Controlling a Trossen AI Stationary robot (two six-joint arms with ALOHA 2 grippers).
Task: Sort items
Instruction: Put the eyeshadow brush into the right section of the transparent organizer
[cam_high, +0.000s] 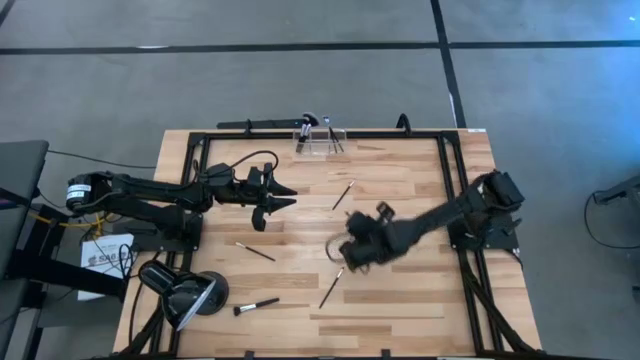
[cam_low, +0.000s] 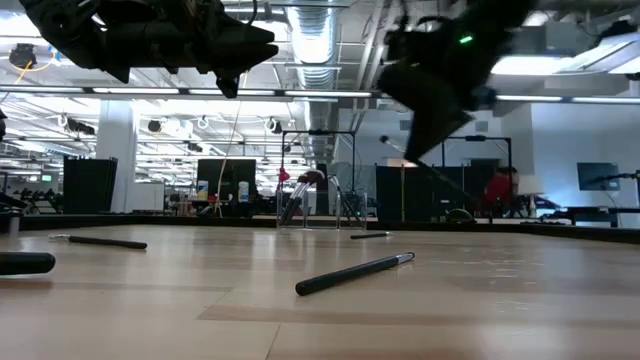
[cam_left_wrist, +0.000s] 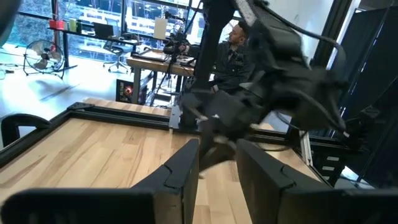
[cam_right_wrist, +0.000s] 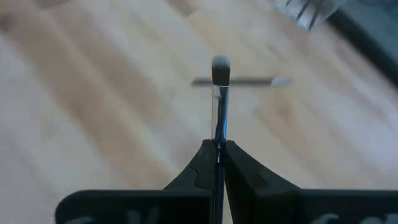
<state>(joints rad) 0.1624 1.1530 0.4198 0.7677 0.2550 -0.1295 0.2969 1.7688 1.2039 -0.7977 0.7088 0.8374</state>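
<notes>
Grey floor (cam_high: 300, 80) around the table — beyond it, bright ceiling lights (cam_low: 315, 40) and desks (cam_left_wrist: 155, 62).

held brush's handle (cam_right_wrist: 218, 134) hidden between tool fingers, right arm (cam_left_wrist: 273, 81) blurred

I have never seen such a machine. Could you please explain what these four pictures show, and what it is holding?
Two robot arms work at a wooden table. One picture looks down from above, one looks level across the tabletop, and two come from cameras on the arms' wrists. Slim makeup brushes lie loose on the wood, for example one near the middle and one by the black lamp. A clear holder at the far edge has some brushes in it. The right gripper is shut on a brush, bristles pointing away. The left gripper waits above the table, holding nothing.
</notes>
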